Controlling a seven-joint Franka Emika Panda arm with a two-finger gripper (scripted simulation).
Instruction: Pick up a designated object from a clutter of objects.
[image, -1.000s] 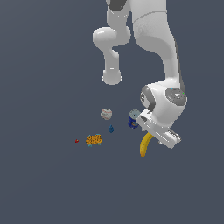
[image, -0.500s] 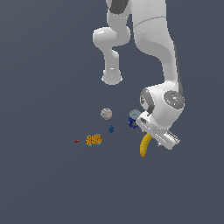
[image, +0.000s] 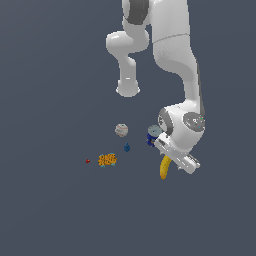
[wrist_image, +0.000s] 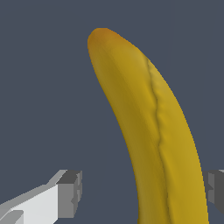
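Fingers (wrist_image: 70, 192) spread apart, one on each side of the banana (wrist_image: 148, 131), neither visibly touching it. Banana lying on the grey surface (image: 55, 210) under the wrist, just beside the blue can (image: 153, 134), well apart from the orange lump (image: 107, 160).

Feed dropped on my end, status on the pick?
Hand open, fingers straddling the curved yellow banana, no contact visible. Banana on the floor. Blue can close beside the arm, nothing between the fingers but banana.
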